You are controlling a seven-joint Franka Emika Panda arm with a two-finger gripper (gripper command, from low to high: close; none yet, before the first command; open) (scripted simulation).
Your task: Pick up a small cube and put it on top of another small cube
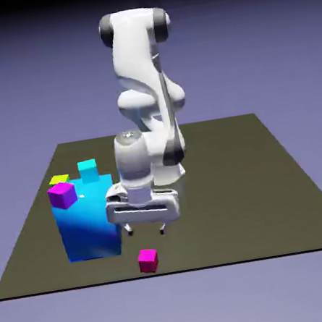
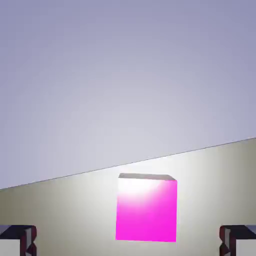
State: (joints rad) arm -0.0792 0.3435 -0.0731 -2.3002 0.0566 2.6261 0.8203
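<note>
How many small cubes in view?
4. Pink cube on the table near its front edge; purple, cyan and yellow at the blue block's top. Others may be hidden behind block or arm.

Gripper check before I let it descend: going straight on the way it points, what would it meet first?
Probably the hot-pink cube or the table beside it; depth is unclear.

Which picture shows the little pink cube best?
The hand view does: the pink cube looks big there, in plain sight between the open fingertips. The exterior view shows it small, near the table's front edge, below the gripper.
</note>
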